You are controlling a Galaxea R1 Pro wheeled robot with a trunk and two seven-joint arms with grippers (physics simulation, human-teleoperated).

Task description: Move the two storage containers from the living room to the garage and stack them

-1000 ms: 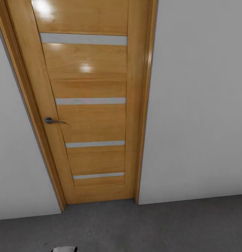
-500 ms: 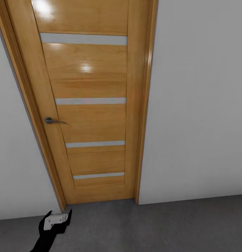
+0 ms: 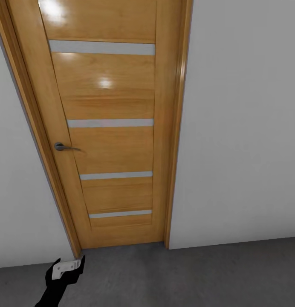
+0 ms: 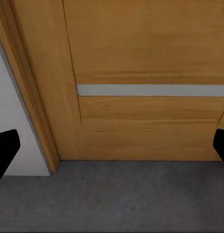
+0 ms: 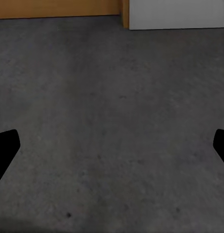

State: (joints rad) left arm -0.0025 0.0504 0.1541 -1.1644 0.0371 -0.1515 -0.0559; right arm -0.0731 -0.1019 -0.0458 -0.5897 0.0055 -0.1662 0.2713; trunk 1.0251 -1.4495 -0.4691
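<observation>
Robot is facing a shut wooden door (image 3: 109,128) w/ lever handle (image 3: 62,147), top cut off by the frame. Left hand (image 3: 66,266) is poking up over grey floor (image 3: 186,277) near the door's bottom corner, fingers spread, nothing between them. Right hand (image 5: 112,145) is hanging spread over bare floor. Bins aren't in sight.

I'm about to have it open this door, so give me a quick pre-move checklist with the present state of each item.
1. Door shut in its frame: ok, it looks closed.
2. Door handle in sight in the head view: ok, on the door's left side.
3. Left pincer open and empty: ok, fingers wide apart, facing the door's bottom panel.
4. Left pincer at handle height: not ok, it sits low near the floor.
5. Right pincer open and empty: ok, pointing at bare concrete.
6. Which way the door swings: cannot tell.
</observation>
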